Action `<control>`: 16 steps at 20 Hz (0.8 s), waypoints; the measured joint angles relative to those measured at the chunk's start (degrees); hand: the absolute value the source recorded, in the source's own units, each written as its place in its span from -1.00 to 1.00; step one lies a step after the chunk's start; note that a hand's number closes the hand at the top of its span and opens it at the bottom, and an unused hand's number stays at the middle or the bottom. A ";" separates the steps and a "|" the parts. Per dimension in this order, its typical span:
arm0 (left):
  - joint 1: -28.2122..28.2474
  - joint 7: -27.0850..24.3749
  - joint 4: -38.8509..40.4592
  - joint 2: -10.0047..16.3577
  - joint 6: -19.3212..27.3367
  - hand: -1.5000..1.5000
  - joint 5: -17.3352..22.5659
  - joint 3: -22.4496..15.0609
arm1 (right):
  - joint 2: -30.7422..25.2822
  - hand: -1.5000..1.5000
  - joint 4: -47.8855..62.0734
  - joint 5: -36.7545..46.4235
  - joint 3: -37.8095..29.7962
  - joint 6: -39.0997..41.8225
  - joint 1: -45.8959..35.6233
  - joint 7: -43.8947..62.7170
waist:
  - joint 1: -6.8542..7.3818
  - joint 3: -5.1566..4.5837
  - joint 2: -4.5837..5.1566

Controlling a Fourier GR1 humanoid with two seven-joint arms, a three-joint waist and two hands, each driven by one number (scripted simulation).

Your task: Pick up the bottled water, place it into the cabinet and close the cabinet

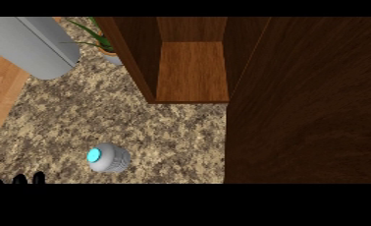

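Head view shows the bottled water [109,158] standing upright on the granite counter [65,117]. Its long axis runs almost straight toward the camera, and its blue cap [95,155] faces up, offset slightly left of the body. It sits near the left hand [38,178], forward and to the right of it, not touching. Only that hand's fingertips show at the lower edge, standing up apart and holding nothing. Farther forward and right, beyond the bottle, the cabinet [192,70] stands open, its door [297,102] swung out.
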 measured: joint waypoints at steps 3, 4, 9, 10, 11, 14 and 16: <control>1.89 -1.06 0.80 0.00 3.37 -1.00 -3.47 -5.57 | 0.10 -1.00 -0.52 -0.06 0.30 1.28 2.66 -1.15 | -0.15 -0.02 0.09; 2.46 -1.65 0.69 0.00 4.22 -1.00 -4.18 -5.78 | 0.05 -1.00 -0.61 -0.10 -0.01 1.68 3.46 -1.51 | -0.12 -0.03 0.08; 3.28 -2.46 0.60 -0.01 6.41 -1.00 -5.31 -6.20 | 0.12 -1.00 -0.97 -0.17 -0.47 3.46 6.32 -3.34 | -0.20 -0.06 0.18; 3.79 -2.46 0.52 -0.01 6.64 -1.00 -5.47 -6.18 | 0.29 -1.00 -1.04 -0.12 -0.35 3.94 7.47 -4.15 | -0.27 -0.06 0.18; 3.81 -2.11 0.53 -0.01 6.79 -1.00 -5.51 -6.22 | 0.43 -1.00 -1.09 -0.09 -0.34 4.36 8.39 -4.88 | -0.35 -0.06 0.20; 3.57 -2.47 0.71 0.27 7.61 -1.00 -4.55 -6.26 | 0.80 -1.00 -1.29 0.08 0.14 5.45 10.77 -6.77 | -0.39 -0.11 0.17; 3.87 -1.87 0.78 0.35 7.93 -1.00 -4.14 -6.21 | 0.65 -1.00 -1.53 0.09 0.01 6.31 12.62 -7.85 | -0.53 -0.12 0.19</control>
